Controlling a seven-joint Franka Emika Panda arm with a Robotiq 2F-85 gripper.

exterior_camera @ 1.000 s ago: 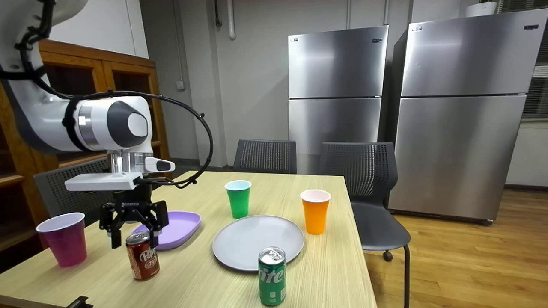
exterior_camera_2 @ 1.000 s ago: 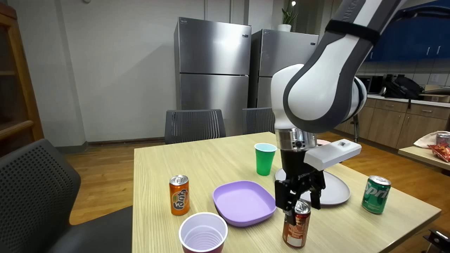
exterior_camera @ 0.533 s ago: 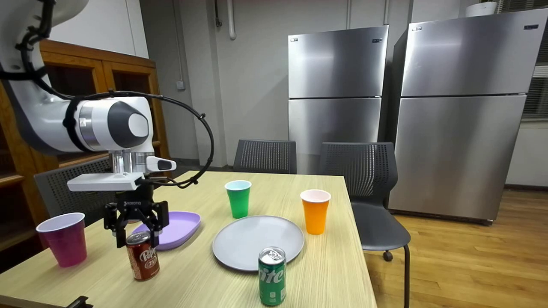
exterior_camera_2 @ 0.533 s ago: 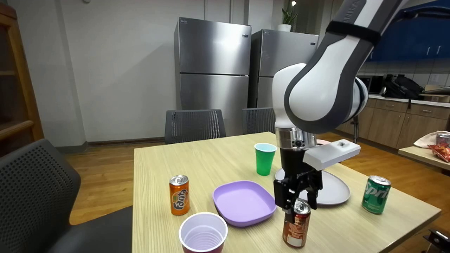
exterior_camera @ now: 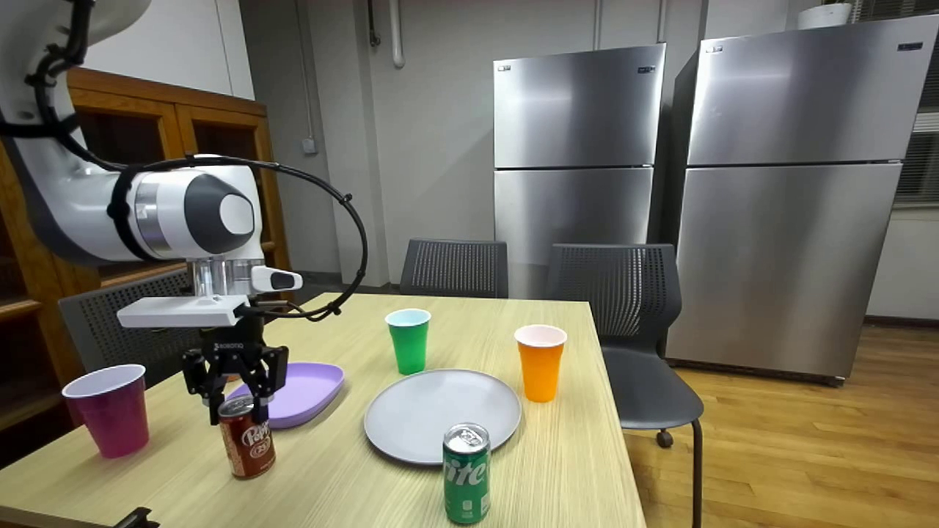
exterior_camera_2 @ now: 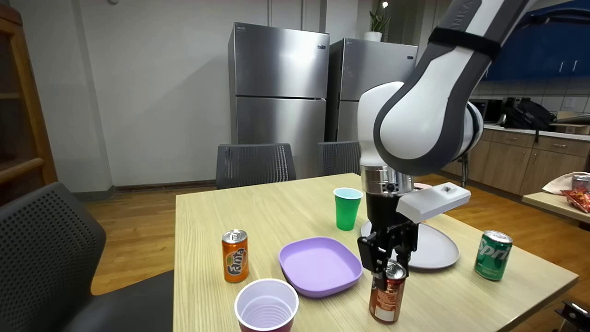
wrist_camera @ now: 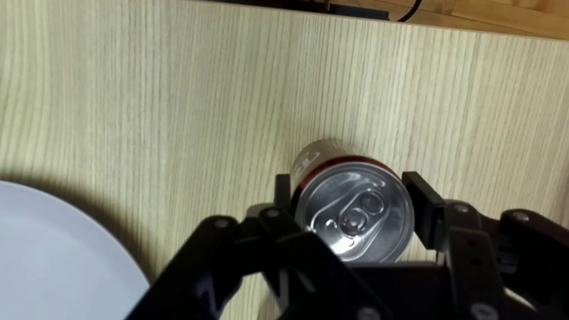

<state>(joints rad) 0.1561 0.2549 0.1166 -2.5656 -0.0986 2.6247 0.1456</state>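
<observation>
A dark red Dr Pepper can point(exterior_camera: 251, 447) stands upright on the light wooden table point(exterior_camera: 352, 484). My gripper point(exterior_camera: 238, 413) points down over it, its fingers on either side of the can's top. Seen from the wrist, the silver lid point(wrist_camera: 355, 213) fills the space between the pads, and both pads lie against the can's sides. In an exterior view the can point(exterior_camera_2: 387, 302) is partly covered by the gripper point(exterior_camera_2: 392, 275). A shallow lilac plate point(exterior_camera_2: 320, 267) lies close beside it, and a grey plate point(wrist_camera: 58, 258) shows at the wrist view's lower left.
Nearby stands a purple cup point(exterior_camera: 114, 418). A Fanta can point(exterior_camera_2: 235, 258) sits past the lilac plate. Around the grey plate are a green cup point(exterior_camera: 409, 345), an orange cup point(exterior_camera: 541, 367) and a Sprite can point(exterior_camera: 466, 480). Chairs point(exterior_camera: 616, 330) border the table.
The fingers have drawn together from a wide spread onto the Dr Pepper can. The can has shifted very slightly in both exterior views, while the arm has barely moved.
</observation>
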